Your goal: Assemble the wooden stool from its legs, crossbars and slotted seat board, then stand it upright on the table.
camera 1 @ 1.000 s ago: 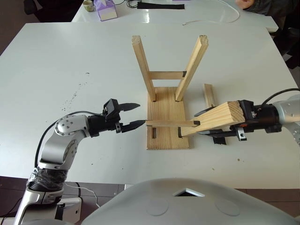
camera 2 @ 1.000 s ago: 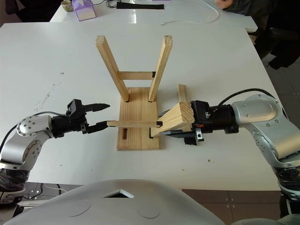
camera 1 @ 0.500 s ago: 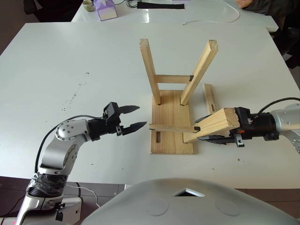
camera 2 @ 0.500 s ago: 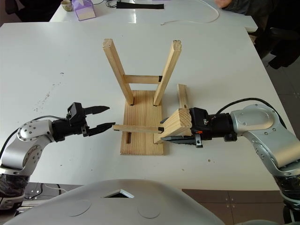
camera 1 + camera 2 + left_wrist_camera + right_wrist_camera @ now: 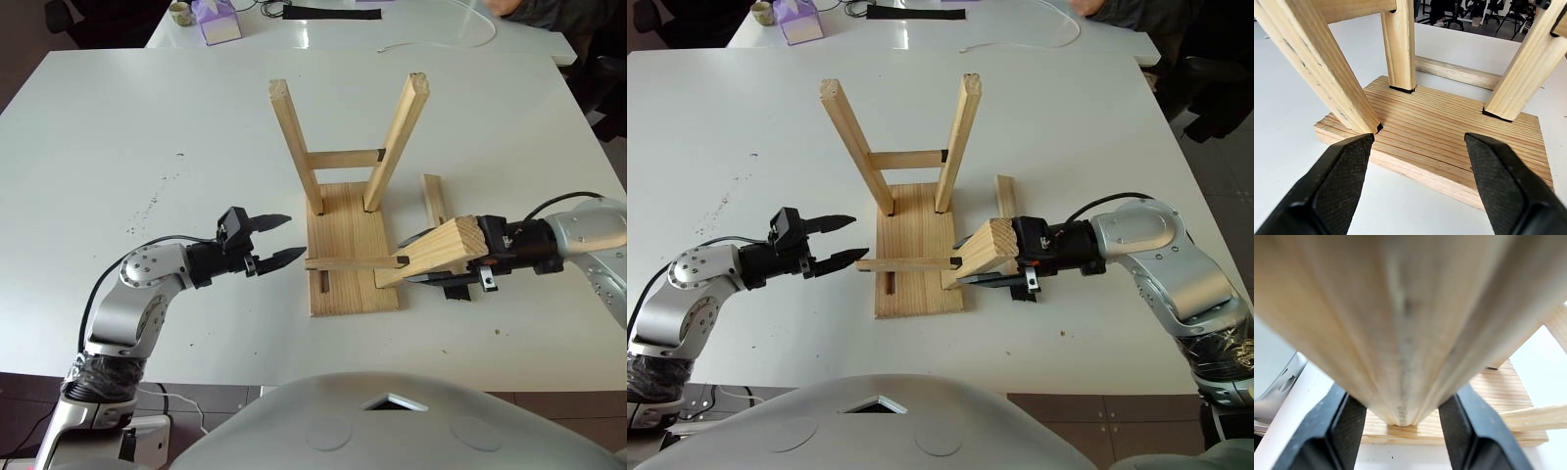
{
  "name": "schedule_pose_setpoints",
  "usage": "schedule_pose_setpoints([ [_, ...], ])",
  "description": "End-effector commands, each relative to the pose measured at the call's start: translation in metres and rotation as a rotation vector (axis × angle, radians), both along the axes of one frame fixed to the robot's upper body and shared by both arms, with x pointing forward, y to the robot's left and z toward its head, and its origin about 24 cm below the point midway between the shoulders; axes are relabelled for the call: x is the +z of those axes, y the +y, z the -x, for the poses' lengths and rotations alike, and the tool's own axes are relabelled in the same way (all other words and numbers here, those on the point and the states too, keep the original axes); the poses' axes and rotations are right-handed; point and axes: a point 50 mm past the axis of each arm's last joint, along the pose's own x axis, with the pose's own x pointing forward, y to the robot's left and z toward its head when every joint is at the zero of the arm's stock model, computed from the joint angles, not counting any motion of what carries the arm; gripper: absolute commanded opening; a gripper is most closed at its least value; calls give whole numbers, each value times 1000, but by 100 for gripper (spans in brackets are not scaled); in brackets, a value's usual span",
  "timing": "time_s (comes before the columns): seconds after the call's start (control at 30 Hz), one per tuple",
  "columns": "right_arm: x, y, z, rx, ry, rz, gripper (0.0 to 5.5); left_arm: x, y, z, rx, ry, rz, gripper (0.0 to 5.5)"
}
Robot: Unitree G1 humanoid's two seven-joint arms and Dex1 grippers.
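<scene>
Leaning leg (image 5: 446, 250) in right gripper (image 5: 415, 260) (jaws clamped)

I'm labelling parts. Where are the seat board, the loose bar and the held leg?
seat board (image 5: 349, 235), left eye view, bare middle of its face
loose bar (image 5: 434, 201), left eye view, mid-length
held leg (image 5: 441, 253), left eye view, side face

The seat board (image 5: 1449, 132) is bare pale wood with ribbed grain, unvarnished and kinda rough at the edges. The legs (image 5: 294, 147) are the same raw matt timber. The table (image 5: 147, 127) is smooth white with a slight sheen. The left gripper (image 5: 294, 236) fingers (image 5: 1337, 181) look like matt black, finely pebbled plastic.
</scene>
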Motion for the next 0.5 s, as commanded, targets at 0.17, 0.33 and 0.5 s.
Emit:
schedule_pose_setpoints([
  [0.17,-44,-22,10,-69,111,313,204,2,0,-5,-14,-18,-27,343],
  [0.33,-34,-17,-8,-144,162,210,204,2,-1,-5,-19,-15,-29,343],
  [0.5,-37,-14,-14,-171,164,211,204,3,-3,-10,-28,-23,-31,343],
])
